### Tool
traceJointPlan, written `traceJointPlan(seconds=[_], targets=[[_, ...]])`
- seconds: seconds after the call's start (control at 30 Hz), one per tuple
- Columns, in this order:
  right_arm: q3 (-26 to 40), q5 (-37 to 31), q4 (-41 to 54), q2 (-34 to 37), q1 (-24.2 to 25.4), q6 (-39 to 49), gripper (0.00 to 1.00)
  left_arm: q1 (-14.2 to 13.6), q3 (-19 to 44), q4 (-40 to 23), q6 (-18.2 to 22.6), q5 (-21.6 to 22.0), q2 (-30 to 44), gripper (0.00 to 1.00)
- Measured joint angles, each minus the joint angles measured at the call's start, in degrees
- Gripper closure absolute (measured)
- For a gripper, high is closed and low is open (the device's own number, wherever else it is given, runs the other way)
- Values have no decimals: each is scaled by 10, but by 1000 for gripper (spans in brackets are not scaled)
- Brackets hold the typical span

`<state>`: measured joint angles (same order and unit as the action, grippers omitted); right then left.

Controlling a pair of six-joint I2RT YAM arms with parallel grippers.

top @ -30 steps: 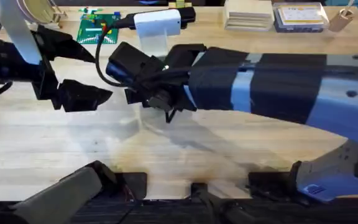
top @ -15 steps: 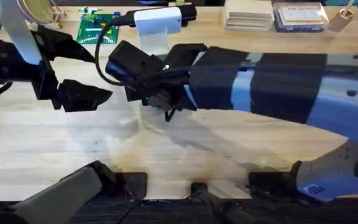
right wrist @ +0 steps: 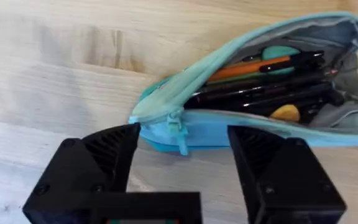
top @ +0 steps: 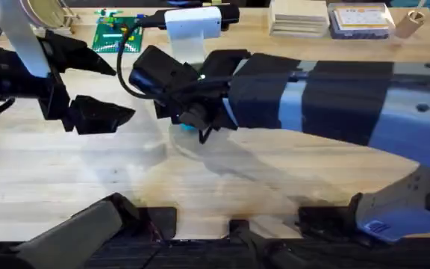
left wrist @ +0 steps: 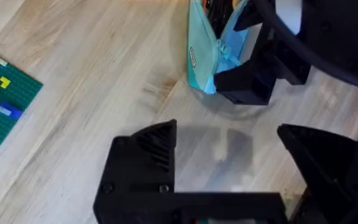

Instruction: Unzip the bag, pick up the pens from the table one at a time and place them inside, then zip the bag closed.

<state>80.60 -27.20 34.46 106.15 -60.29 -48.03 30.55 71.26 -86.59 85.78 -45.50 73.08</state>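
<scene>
The light blue bag (right wrist: 229,127) lies on the wooden table (right wrist: 55,74) with its zipper wide open. Several pens (right wrist: 260,93), black ones and an orange one, lie inside it. My right gripper (right wrist: 182,149) is open, straddling the bag's tapered end, and the zipper pull (right wrist: 179,130) hangs between its fingers. From overhead the right arm covers the bag (top: 186,126) except for a blue sliver under the right gripper (top: 197,128). My left gripper (top: 118,90) hovers open to the bag's left and holds nothing. The left wrist view has the bag (left wrist: 205,56) beyond the left gripper (left wrist: 229,168).
A green board (top: 118,31) sits at the table's back, just beyond the bag. Stacked boxes (top: 297,16) and a clear blue-lidded box (top: 358,19) stand at the back right. Bare wood stretches in front of the bag.
The right gripper has shifted slightly toward the table's back, uncovering a sliver of the blue bag. The left arm has not moved.
</scene>
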Motion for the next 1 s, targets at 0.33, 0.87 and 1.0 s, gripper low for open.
traceJointPlan(seconds=[0.33,0.87,1.0], targets=[[0,0,-2,0,0,0,322,0,0,0,0,0,0,7],[0,0,-12,17,1,0,474,0,0,0,0,0,0,8],[0,0,-13,17,1,0,485,0,0,0,0,0,0,7]])
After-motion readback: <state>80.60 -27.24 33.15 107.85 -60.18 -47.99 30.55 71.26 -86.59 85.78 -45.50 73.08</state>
